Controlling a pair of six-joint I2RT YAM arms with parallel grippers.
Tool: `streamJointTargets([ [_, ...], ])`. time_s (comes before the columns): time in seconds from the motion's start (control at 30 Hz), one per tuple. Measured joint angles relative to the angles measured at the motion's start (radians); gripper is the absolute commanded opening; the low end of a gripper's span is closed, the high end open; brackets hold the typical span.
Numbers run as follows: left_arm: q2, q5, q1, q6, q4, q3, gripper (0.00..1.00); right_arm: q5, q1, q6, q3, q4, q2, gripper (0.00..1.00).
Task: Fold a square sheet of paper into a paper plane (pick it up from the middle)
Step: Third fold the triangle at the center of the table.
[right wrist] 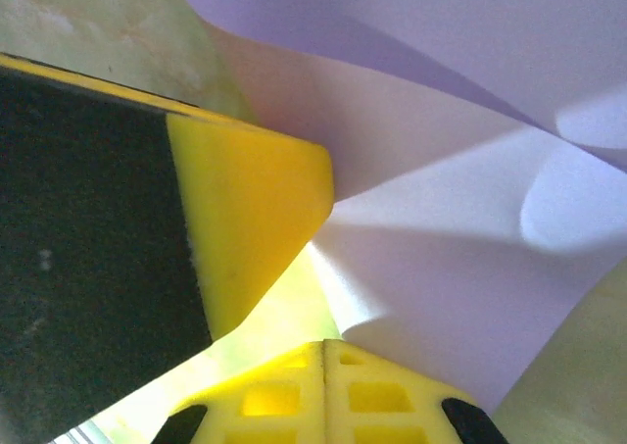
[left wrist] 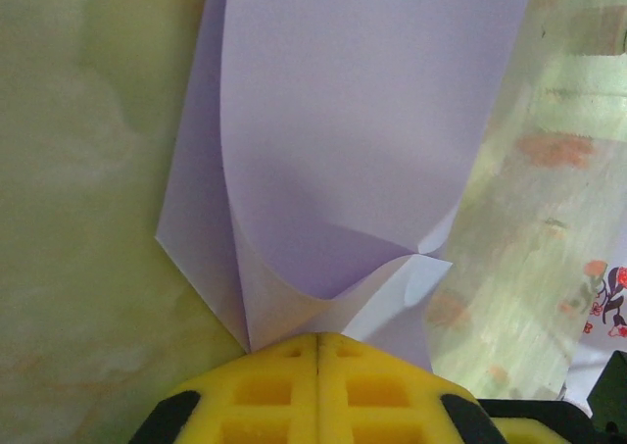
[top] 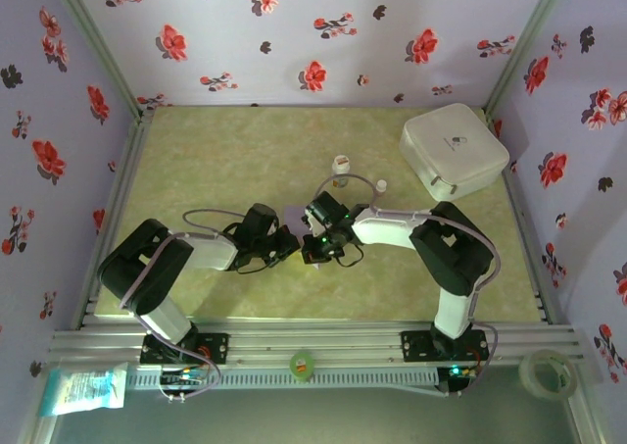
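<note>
The square sheet of paper (left wrist: 343, 121) is pale lilac, partly folded and curling, lying on the green mat between the two arms at the table's middle (top: 294, 213). My left gripper (left wrist: 318, 338) has its yellow pads shut on the sheet's near corner, where the folded layers fan out from the seam. My right gripper (right wrist: 324, 344) is also shut, and the paper (right wrist: 441, 268) runs down to its pad tips just right of the seam. The left gripper's yellow pad (right wrist: 250, 219) stands close on the left in the right wrist view. In the top view the grippers meet, left (top: 288, 244) and right (top: 310, 248).
A white rounded box (top: 454, 148) sits at the back right. Two small white bottles (top: 341, 164) (top: 381, 184) stand just behind the grippers. Floral walls close in three sides. A tape roll (top: 547, 371) and a packet (top: 83, 387) lie on the front ledge.
</note>
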Motion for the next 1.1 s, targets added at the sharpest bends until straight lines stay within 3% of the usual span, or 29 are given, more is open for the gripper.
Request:
streamJointTargets([
  [0.4, 0.000, 0.000, 0.001, 0.000, 0.000, 0.000, 0.00, 0.015, 0.000, 0.000, -0.008, 0.003, 0.000, 0.03],
  [1.1, 0.008, 0.022, 0.014, 0.000, 0.005, 0.000, 0.00, -0.035, -0.015, 0.026, -0.142, 0.175, -0.052, 0.06],
])
